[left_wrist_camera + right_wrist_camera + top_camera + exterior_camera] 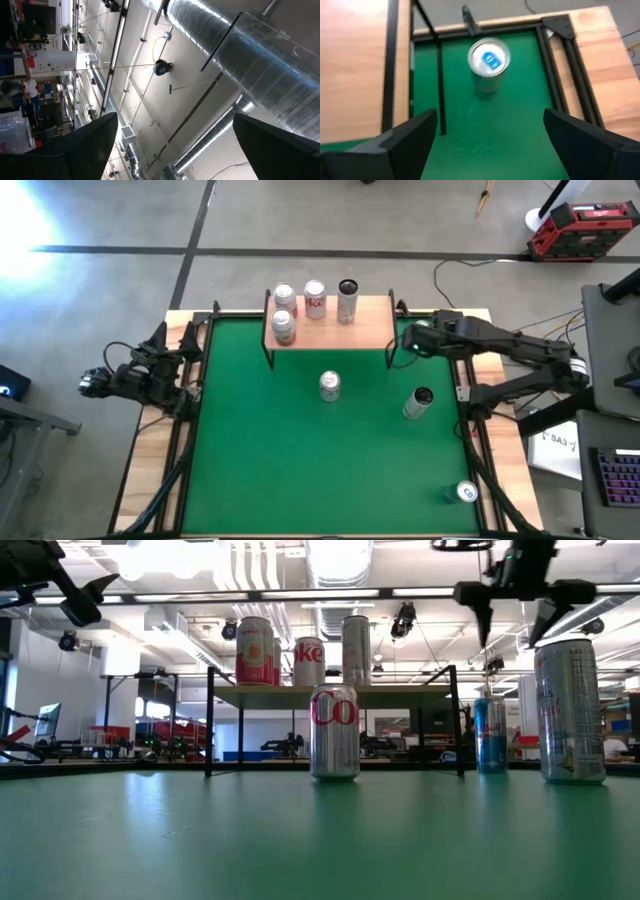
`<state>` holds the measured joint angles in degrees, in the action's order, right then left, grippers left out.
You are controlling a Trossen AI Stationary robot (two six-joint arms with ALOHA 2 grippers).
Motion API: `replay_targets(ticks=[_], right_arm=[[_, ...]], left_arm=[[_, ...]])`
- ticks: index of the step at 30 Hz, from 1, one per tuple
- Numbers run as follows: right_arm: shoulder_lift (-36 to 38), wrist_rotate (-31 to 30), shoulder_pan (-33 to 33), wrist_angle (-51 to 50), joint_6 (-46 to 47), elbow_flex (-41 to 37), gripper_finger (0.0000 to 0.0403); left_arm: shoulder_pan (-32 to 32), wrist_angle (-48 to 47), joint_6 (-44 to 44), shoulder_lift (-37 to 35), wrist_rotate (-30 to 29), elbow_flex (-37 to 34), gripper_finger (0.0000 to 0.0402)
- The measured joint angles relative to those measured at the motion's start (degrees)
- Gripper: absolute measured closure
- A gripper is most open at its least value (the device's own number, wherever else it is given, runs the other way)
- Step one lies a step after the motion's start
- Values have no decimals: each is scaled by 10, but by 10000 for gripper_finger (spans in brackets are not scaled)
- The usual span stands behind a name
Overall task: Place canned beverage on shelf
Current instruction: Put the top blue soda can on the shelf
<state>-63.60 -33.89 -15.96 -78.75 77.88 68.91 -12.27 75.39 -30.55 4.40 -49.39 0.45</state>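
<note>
Right gripper [410, 340], fingers spread and empty, hovers beside the shelf [365, 325] above an upright blue-tabbed can [489, 61], long axis vertical; left gripper [190, 358], also spread, waits at the table's left edge.

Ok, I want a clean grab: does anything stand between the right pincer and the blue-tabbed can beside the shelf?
Nothing visible: the open right pincer hangs above the can, with the shelf's leg close beside it.

I see the shelf [365, 328], light wood on black legs, at the mat's far edge, holding four upright cans [315, 299]. Four more cans [330, 386] stand upright on the mat.
</note>
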Motion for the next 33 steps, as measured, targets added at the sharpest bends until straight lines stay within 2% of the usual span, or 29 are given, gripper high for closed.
replay_targets(ticks=[6,19,25,33], right_arm=[[-41,35,-21,1,-33,47,46],[-118,52,-74,-9,72,58,6],[-119,151,-139,-4,91,58,3],[-131,271,-275,36,-31,58,3]], left_arm=[[0,-1,0,0,0,0,22],[0,-1,0,0,0,0,22],[0,-2,0,0,0,0,22],[0,-5,0,0,0,0,22]])
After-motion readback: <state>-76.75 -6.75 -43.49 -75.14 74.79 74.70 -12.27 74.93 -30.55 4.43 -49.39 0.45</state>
